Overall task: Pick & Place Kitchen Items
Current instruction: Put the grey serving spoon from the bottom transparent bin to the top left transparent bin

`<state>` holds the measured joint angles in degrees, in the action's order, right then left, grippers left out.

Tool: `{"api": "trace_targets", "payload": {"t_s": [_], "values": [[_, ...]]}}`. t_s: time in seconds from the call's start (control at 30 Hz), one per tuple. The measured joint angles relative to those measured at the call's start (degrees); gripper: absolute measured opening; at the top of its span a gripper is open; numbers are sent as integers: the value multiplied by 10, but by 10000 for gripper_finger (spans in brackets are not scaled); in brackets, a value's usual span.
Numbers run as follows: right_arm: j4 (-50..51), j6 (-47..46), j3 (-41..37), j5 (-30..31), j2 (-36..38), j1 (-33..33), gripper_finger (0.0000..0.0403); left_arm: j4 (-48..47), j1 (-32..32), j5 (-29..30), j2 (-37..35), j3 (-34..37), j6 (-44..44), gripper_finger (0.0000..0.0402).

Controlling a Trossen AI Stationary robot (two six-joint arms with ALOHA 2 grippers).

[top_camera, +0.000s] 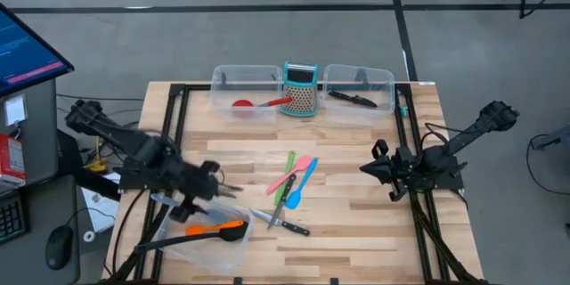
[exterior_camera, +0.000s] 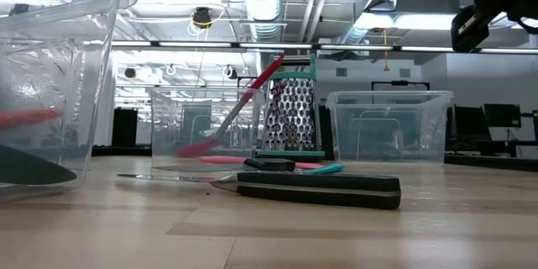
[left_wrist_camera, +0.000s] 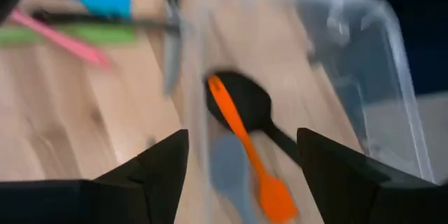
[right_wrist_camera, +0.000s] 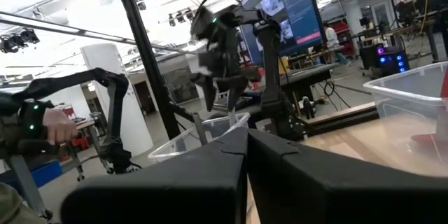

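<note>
Wooden counter [top_camera: 356,232] on a black frame, grey floor around it, utensils scattered mid-frame in the high view

Left pincer [top_camera: 223,191] sits lower left of the high view, at the edge of the near clear tub [top_camera: 178,232]; its fingers [left_wrist_camera: 150,171] stand wide apart with nothing between them. Orange spatula [top_camera: 216,228] lies below the pincer inside that tub, across the black spoon [top_camera: 233,233], with a grey-blue spoon [left_wrist_camera: 231,175] beside it in the left wrist view; not touching the fingers

Right pincer [top_camera: 367,168] waits right of centre in the high view, shut, empty, well apart from the items

Still on the counter: black-handled knife [top_camera: 287,225] lower centre, and the green [top_camera: 287,174], pink [top_camera: 290,175] and blue [top_camera: 301,185] spatulas bunched at centre with a second dark-handled knife [top_camera: 285,190] over them. Far tubs at upper centre hold a red spoon [top_camera: 258,103] and a black knife [top_camera: 354,99], either side of the grater [top_camera: 301,90]

Risks, as I judge them:
- left arm swinging off could clip the tub wall and drag or tip it, since the pincer is right at the rim
- the bunched spatulas overlap, so a grasp there may pinch two or knock the knife
- knife on the counter lies flat and thin, fingers may slip off it
</note>
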<state>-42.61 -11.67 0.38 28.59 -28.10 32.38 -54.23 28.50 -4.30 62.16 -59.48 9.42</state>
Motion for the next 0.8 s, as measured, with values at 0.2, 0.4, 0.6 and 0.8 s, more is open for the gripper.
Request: {"api": "trace_targets", "payload": {"t_s": [0.2, 0.4, 0.6, 0.8], "values": [[2, 0, 0, 0, 0, 0, 0, -69, 55, 23, 45, 0, 69, 243], [2, 0, 0, 0, 0, 0, 0, -126, 85, 25, 93, 0, 83, 241], [3, 0, 0, 0, 0, 0, 0, -140, 106, 24, 135, 0, 89, 240], [7, 0, 0, 0, 0, 0, 0, -151, 113, 23, 143, 28, 115, 240]]}}
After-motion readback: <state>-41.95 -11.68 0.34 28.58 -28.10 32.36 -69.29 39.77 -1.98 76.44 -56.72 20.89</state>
